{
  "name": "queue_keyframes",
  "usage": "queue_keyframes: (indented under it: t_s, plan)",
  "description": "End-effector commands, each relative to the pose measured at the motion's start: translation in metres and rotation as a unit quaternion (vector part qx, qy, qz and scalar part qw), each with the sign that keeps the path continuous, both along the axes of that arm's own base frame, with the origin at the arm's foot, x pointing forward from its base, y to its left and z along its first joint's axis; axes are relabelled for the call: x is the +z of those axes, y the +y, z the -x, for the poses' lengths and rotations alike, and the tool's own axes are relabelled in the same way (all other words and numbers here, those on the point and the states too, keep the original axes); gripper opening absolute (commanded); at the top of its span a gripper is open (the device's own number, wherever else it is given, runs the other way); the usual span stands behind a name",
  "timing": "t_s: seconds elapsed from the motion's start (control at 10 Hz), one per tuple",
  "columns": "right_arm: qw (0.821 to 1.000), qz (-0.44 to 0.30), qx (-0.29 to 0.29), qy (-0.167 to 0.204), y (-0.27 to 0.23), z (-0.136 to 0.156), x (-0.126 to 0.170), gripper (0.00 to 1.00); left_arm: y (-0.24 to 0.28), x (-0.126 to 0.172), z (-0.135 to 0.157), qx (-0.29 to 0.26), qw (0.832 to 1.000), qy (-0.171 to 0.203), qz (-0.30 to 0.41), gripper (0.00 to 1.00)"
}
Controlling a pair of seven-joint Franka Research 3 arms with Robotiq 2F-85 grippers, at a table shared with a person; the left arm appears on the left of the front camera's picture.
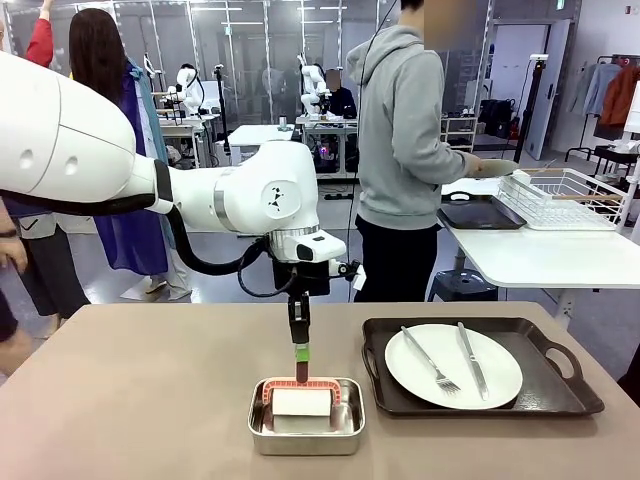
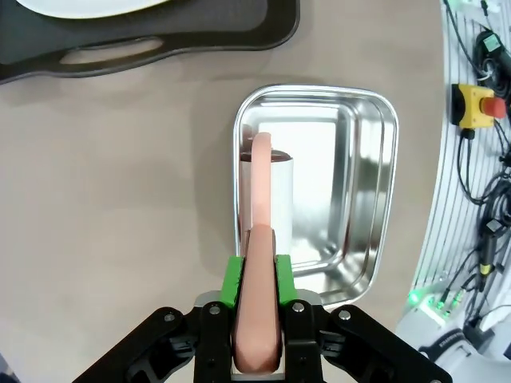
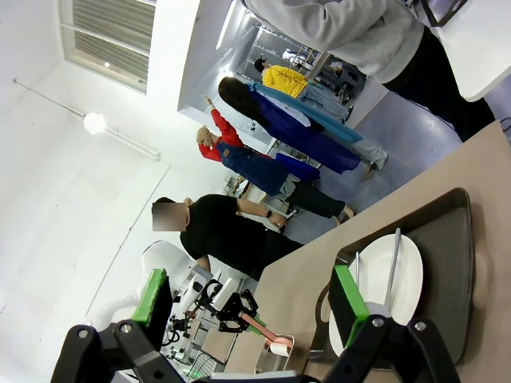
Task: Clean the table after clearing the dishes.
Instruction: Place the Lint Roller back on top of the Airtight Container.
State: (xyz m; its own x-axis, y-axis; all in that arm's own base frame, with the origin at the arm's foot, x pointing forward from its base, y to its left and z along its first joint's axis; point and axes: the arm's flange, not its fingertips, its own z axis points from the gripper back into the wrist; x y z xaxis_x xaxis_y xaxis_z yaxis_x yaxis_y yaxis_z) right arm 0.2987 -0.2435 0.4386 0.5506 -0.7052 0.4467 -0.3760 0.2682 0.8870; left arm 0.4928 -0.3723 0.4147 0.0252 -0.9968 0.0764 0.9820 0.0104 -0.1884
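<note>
Left claw (image 2: pixel 257 276) clamps one roller (image 2: pixel 260 199); right claw (image 3: pixel 249 299) apart; one plate (image 1: pixel 505 375), one tray (image 1: pixel 557 396).

The table (image 1: pixel 130 400) lies bare on the left; a steel pan (image 1: pixel 306 441) blocks near centre, and a tray (image 1: pixel 545 390) blocks the right.

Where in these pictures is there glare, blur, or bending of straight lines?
Left wrist view: the steel pan reflects bright light off its floor, and the table edge bows at the right. Right wrist view: rolled sideways; the lamp flares amid washed-out white. Front view: evenly lit and sharp.
</note>
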Motion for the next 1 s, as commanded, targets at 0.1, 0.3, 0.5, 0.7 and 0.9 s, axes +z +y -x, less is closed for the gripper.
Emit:
queue_keyframes:
  t_s: [0.1, 0.3, 0.5, 0.7, 0.9]
  plan:
    - [1.000, 0.000, -0.002, -0.004, 0.001, 0.002, 0.002, 1.00, 0.014, -0.001, -0.014, -0.006, 1.000, 0.002, 0.003, 0.38]
    - [1.000, 0.000, -0.002, -0.004, 0.001, 0.002, 0.002, 1.00, 0.016, 0.007, -0.013, -0.009, 1.000, -0.001, 0.013, 0.69]
    - [1.000, 0.000, -0.002, -0.004, 0.001, 0.002, 0.002, 1.00, 0.015, 0.015, -0.010, -0.011, 1.000, 0.002, 0.016, 0.99]
    - [1.000, 0.000, -0.002, -0.004, 0.001, 0.002, 0.002, 1.00, 0.015, 0.021, -0.008, -0.012, 1.000, 0.010, 0.020, 1.00]
    - [1.000, 0.000, -0.002, -0.004, 0.001, 0.002, 0.002, 1.00, 0.020, 0.026, -0.008, 0.005, 1.000, 0.001, 0.015, 1.00]
